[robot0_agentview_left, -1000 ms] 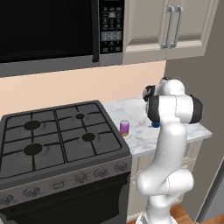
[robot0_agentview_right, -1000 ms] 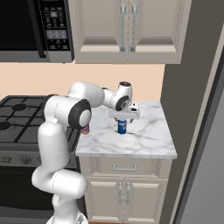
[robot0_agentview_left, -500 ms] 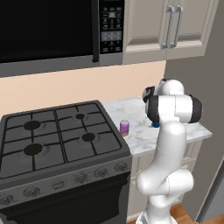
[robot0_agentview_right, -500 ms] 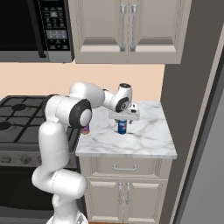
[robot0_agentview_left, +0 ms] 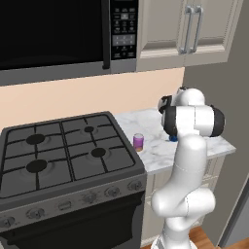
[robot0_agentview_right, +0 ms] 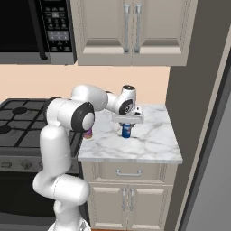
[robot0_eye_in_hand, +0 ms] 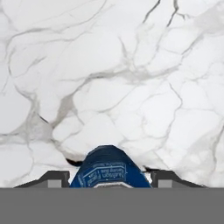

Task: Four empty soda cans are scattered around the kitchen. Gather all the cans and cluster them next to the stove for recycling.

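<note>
Straddling the blue can (robot0_eye_in_hand: 109, 168), the claw (robot0_eye_in_hand: 109, 177) stands half-open; contact unclear; right base view shows purple can (robot0_agentview_right: 88, 133).

Glossy white arm (robot0_agentview_left: 187, 165), fat rounded segments w/ dark grey-black bands at the joints, biggest dark ring approx mid-arm. Bulbous white base below. Just behind the gripper (robot0_agentview_right: 127, 127): small white wrist w/ a dark round cap, then a flat white hand block. Finger tips (robot0_eye_in_hand: 53, 179) small, dark, squared-off.
</note>
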Available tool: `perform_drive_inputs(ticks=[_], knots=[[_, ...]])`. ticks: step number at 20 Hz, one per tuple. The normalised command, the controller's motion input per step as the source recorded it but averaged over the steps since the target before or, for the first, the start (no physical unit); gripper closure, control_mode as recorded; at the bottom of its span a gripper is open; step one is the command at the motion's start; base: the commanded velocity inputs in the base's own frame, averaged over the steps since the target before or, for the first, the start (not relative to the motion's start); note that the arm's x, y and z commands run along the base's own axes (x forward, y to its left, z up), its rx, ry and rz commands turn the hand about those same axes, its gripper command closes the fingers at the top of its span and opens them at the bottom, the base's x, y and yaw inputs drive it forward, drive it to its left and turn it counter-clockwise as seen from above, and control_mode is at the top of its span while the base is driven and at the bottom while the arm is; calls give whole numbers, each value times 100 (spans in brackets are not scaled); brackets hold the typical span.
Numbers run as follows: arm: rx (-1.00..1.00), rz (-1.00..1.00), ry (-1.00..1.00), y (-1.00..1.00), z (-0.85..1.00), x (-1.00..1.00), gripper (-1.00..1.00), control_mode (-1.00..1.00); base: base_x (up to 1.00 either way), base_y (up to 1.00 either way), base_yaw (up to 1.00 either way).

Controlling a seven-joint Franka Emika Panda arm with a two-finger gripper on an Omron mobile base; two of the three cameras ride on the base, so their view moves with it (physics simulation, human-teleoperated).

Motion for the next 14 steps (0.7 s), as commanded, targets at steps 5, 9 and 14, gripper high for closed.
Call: perform_drive_inputs(ticks=[5, 9, 14], knots=[[0, 0, 0, 37, 3, -72, 100, -100, 0, 0, 0], [0, 0, 0, 20, 10, -6, 100, -100, 0, 0, 0], [0, 0, 0, 23, 1, -31, 100, -100, 0, 0, 0]])
